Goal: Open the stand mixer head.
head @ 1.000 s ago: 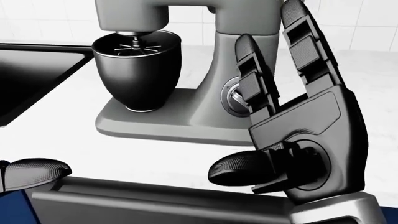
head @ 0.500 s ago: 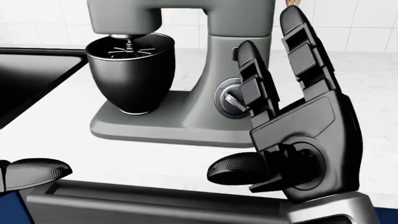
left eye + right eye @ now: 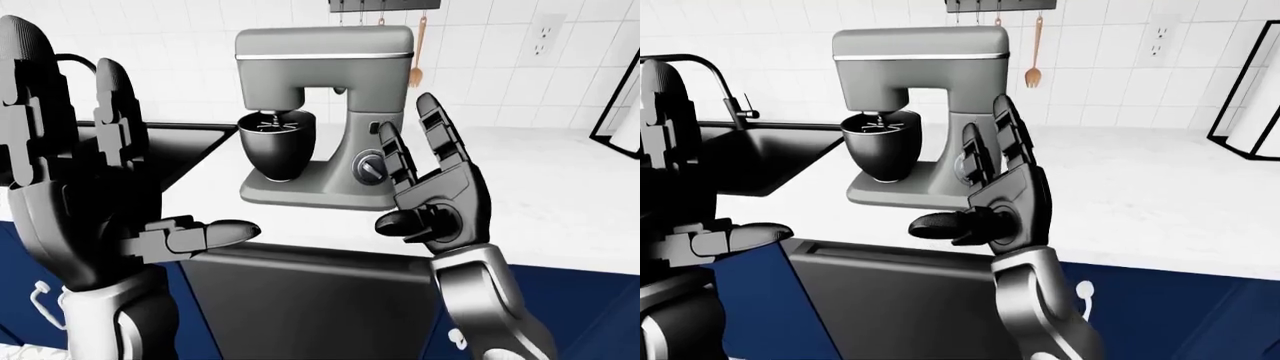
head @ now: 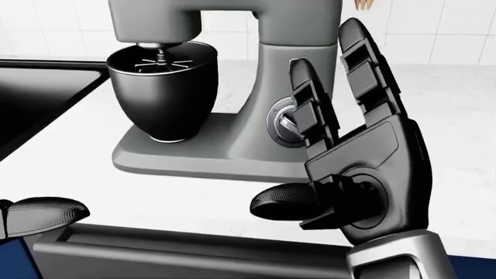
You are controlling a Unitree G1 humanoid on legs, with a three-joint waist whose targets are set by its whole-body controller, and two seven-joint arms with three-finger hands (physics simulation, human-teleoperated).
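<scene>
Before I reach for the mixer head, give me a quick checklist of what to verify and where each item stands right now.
1. Grey stand mixer in view, upright on the white counter: ok.
2. Mixer head down over the black bowl, not yet opened: ok to start.
3. Right hand open, fingers spread, holding nothing: ok.
4. Right hand touching the mixer: not ok; it hangs between the camera and the round side dial, apart from the head.
5. Left hand open and empty, at the left of the left-eye view: ok.
6. Head's lock or release state: cannot tell.
</scene>
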